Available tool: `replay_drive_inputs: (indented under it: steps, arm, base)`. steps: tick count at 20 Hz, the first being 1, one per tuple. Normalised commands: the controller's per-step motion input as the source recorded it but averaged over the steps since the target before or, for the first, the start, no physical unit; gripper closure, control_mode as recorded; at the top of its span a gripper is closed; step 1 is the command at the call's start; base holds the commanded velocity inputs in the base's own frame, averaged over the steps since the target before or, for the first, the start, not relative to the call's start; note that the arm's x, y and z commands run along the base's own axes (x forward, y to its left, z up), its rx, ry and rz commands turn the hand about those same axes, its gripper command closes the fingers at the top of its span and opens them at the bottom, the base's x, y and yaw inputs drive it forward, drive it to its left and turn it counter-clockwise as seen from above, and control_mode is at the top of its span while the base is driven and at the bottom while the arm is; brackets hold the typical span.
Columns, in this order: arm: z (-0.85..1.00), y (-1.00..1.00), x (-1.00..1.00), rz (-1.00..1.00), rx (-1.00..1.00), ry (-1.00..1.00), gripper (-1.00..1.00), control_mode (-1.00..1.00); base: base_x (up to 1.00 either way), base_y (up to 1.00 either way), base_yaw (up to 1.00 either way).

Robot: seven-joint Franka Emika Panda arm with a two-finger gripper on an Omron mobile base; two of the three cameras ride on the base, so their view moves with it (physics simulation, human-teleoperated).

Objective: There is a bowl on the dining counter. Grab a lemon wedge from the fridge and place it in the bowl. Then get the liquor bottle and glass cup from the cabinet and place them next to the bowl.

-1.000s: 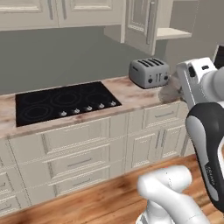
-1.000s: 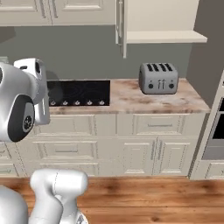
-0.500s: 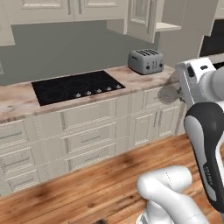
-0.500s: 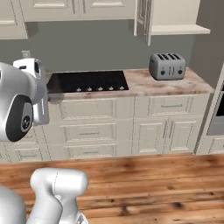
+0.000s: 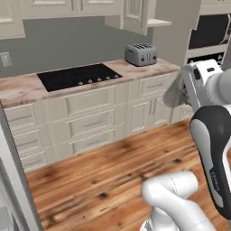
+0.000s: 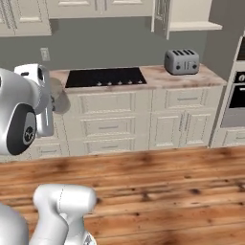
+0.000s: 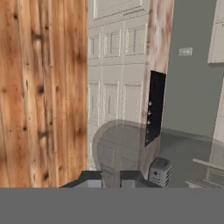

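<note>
I hold the glass cup [image 7: 117, 146], a grey see-through tumbler, between my dark fingertips [image 7: 131, 178]; my gripper [image 7: 110, 179] is shut on it. From the left base view the glass cup [image 5: 173, 94] juts left of my white hand, gripper [image 5: 181, 92] held high over the wood floor. The right base view has the glass cup [image 6: 58, 95] to the right of the hand. The cabinet [image 5: 136, 14] hangs open above the toaster, its cream shelf [image 6: 195, 26] bare. Dining counter, bowl, lemon wedge and liquor bottle are out of view; the fridge shows in part at the left edge of the left base view.
A marbled worktop [image 5: 27, 85] with a black cooktop [image 5: 76, 75] and a grey toaster [image 5: 140, 53] runs along the wall over cream drawer units [image 6: 107, 122]. A dark wall oven [image 6: 237, 93] stands at the right. Wood floor [image 6: 158, 182] lies open between me and the units.
The whole picture has shifted: the base has driven back from the worktop and turned, so the units look farther and more floor shows. The cup stays in my grip.
</note>
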Motion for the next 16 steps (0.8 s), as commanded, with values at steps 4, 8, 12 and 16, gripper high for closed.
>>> replay_drive_inputs:
  steps: [4,8,12,16]
  arm:
    - [0.0,0.0,0.0,0.0,0.0,0.0,1.0,1.0]
    - [0.0,0.0,0.0,0.0,0.0,0.0,1.0,1.0]
    - [0.0,0.0,0.0,0.0,0.0,0.0,1.0,1.0]
    - [0.0,0.0,0.0,0.0,0.0,0.0,1.0,1.0]
  base:
    - [-1.0,0.1,-0.07]
    - [-1.0,-0.1,-0.02]
    - [-1.0,-0.4,0.0]
    - [-1.0,-0.45,0.0]
